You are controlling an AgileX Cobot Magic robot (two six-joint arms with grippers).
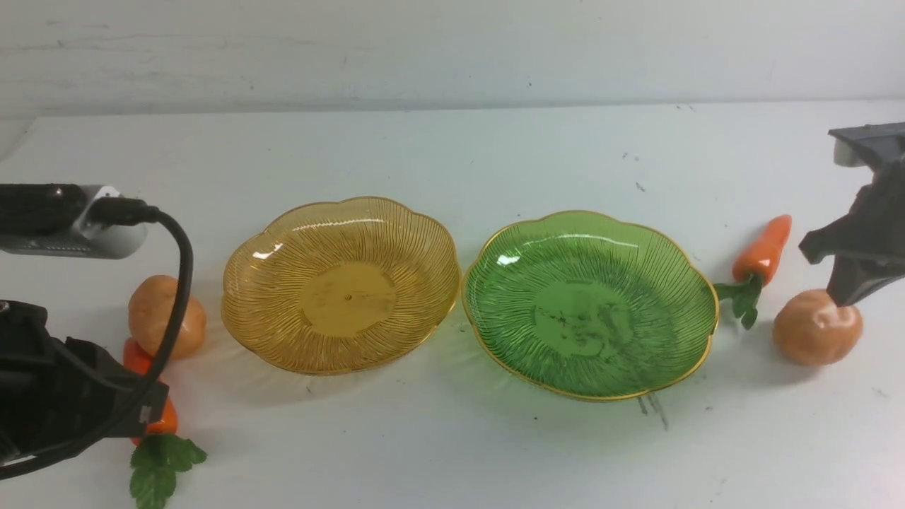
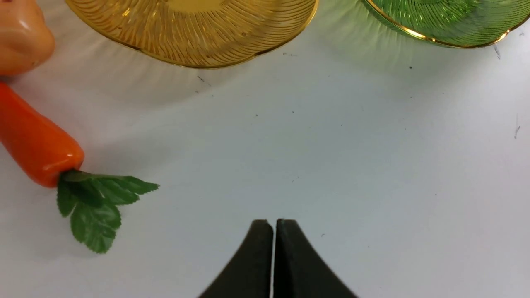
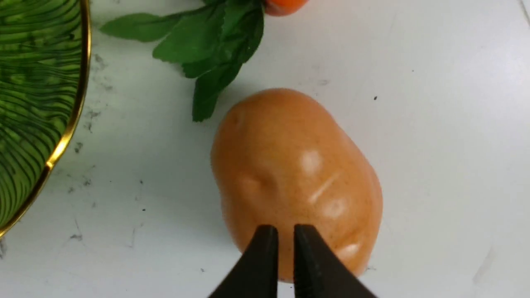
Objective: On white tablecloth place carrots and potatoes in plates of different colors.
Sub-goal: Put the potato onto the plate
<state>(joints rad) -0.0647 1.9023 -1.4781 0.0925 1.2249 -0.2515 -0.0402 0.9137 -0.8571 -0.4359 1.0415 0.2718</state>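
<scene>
Nearest the camera, the left tool (image 2: 274, 224) is clenched on nothing above the white tablecloth (image 1: 424, 438), with the amber plate (image 1: 346, 297) ahead and rightward of it, while the green plate (image 1: 587, 311) sits left of the right tool (image 3: 285, 230), released (tips only slightly parted). One potato (image 3: 294, 178) lies below the right tool, another (image 1: 159, 311) beyond the left; one carrot (image 1: 763, 251) lies left of the right tool, the other (image 2: 37, 140) beside the left.

On our white worktop (image 1: 424, 445) we see an amber plate (image 1: 339, 286) just left of a green plate (image 1: 590, 307), with a potato (image 1: 185, 329) and carrot (image 1: 164, 417) on the left, another carrot (image 1: 763, 251) and potato (image 1: 816, 329) on the right.
</scene>
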